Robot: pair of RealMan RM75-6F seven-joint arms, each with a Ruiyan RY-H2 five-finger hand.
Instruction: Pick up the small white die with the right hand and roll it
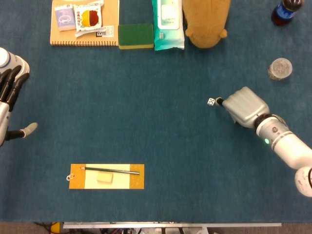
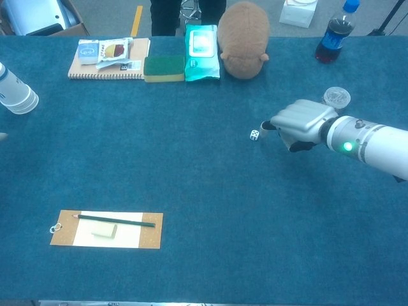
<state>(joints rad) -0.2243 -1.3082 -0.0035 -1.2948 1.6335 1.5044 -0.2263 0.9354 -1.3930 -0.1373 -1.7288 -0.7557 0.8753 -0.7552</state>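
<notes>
The small white die [image 1: 210,101] lies on the blue table cloth, right of centre; the chest view shows the die [image 2: 254,134] too. My right hand [image 1: 243,106] hovers just right of it, back upward, fingers bent down. One dark fingertip [image 1: 219,102] is a sliver away from the die, and I cannot tell whether it touches. The right hand [image 2: 299,123] holds nothing. My left hand [image 1: 9,97] hovers at the far left edge, fingers spread, empty.
Along the far edge lie a notebook with snack packets [image 1: 84,22], a green sponge [image 1: 135,35], a wipes pack [image 1: 168,24] and a brown plush toy [image 1: 205,19]. A cola bottle [image 1: 285,12] and a clear cup [image 1: 280,68] stand at the right. A clipboard with a pencil [image 1: 106,176] sits near the front.
</notes>
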